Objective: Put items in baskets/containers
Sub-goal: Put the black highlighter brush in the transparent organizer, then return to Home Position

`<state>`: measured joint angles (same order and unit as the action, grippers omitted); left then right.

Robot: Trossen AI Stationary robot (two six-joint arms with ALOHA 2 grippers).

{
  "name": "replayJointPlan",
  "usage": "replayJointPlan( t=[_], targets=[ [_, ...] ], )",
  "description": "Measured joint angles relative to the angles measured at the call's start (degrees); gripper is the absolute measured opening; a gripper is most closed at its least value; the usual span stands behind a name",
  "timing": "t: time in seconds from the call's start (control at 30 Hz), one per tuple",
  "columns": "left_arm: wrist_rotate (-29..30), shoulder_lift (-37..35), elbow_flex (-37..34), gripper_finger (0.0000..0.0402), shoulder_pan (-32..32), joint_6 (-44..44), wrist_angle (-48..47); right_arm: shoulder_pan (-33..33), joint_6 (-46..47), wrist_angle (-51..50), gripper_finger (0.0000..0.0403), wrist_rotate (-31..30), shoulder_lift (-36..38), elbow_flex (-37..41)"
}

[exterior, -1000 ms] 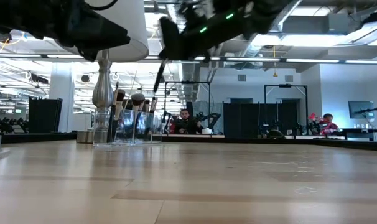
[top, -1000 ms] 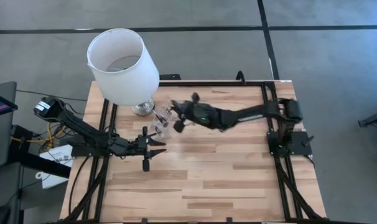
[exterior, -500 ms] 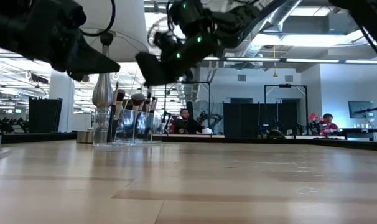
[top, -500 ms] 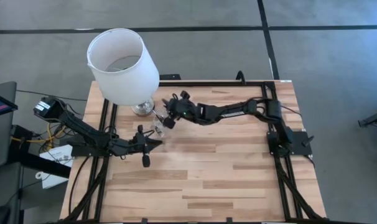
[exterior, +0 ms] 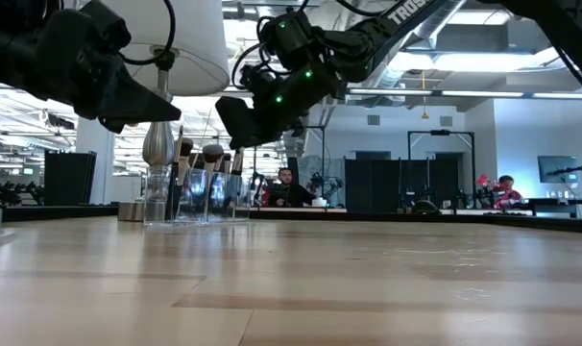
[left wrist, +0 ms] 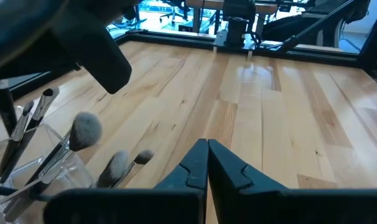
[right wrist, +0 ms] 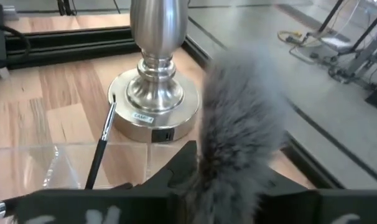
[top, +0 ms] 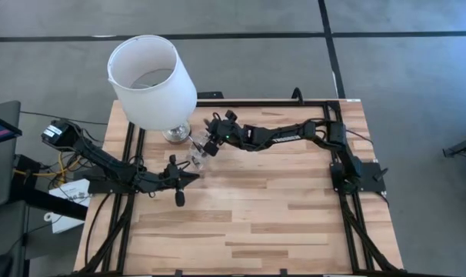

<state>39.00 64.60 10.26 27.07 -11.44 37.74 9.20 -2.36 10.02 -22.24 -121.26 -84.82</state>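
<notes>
Several black-handled makeup brushes [exterior: 211, 159] stand heads up in a small clear cup [exterior: 197, 198] beside the lamp's silver base [top: 176, 132]. My right gripper [top: 208, 145] hovers just above the cup, with a brush's fluffy grey head [right wrist: 238, 124] between its fingers. The brush's handle is hidden below the gripper. My left gripper [top: 193, 178] is shut, with nothing in it, and hangs above the table just on the near side of the cup [left wrist: 33, 163]. My right gripper has a makeup brush between its two fingers [right wrist: 179, 167], just under the fluffy head [right wrist: 226, 163]. It reaches in from the table's right, slanting down, and the brush stands head up. The bristles hide the place of contact and the second finger.
A tall lamp with a large white shade [top: 152, 81] stands at the table's far left, its shade overhanging the cup. The wooden table [top: 279, 208] stretches to the right and near side. People sit in the room beyond the far edge.
My right gripper has carried the brush toward the table's left and down, and now stands over the cup. My left gripper has shut its fingers on nothing and sunk a little beside the cup.
</notes>
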Motion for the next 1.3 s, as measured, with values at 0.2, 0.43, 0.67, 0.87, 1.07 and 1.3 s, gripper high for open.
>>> replayJointPlan(
  t=[0.2, 0.43, 0.67, 0.87, 1.07, 1.3],
  targets=[
    [0.49, 0.0, 0.0, 0.0006, -0.28, -0.02, 0.01, 0.46, 3.92, -1.87, 0.0089, 1.91, 0.01, 0.0],
    [0.48, -0.2, 0.0, 0.0006, -0.28, -0.02, 0.0, -0.11, 4.27, -3.18, 0.0141, 4.18, 1.22, 0.06],
    [0.42, -6.19, 0.0, 0.0006, -0.28, 0.9, 0.0, -4.28, 1.19, -17.54, 0.0159, 4.33, 15.46, 0.0],
    [0.44, -17.6, 0.02, 0.0006, -0.28, 6.92, -4.09, -7.11, 0.49, -36.32, 0.0151, 2.07, 33.42, 2.1],
    [1.71, -32.61, 0.02, 0.0006, -0.26, 8.22, -17.2, -9.86, 4.01, -31.6, 0.0144, 1.29, 53.06, 22.13],
    [1.91, -49.05, -1.7, 0.0006, -0.28, 14.24, -24.28, -15.07, 5.52, -12.71, 0.0138, 1.29, 74.57, 50.68]
  ],
)
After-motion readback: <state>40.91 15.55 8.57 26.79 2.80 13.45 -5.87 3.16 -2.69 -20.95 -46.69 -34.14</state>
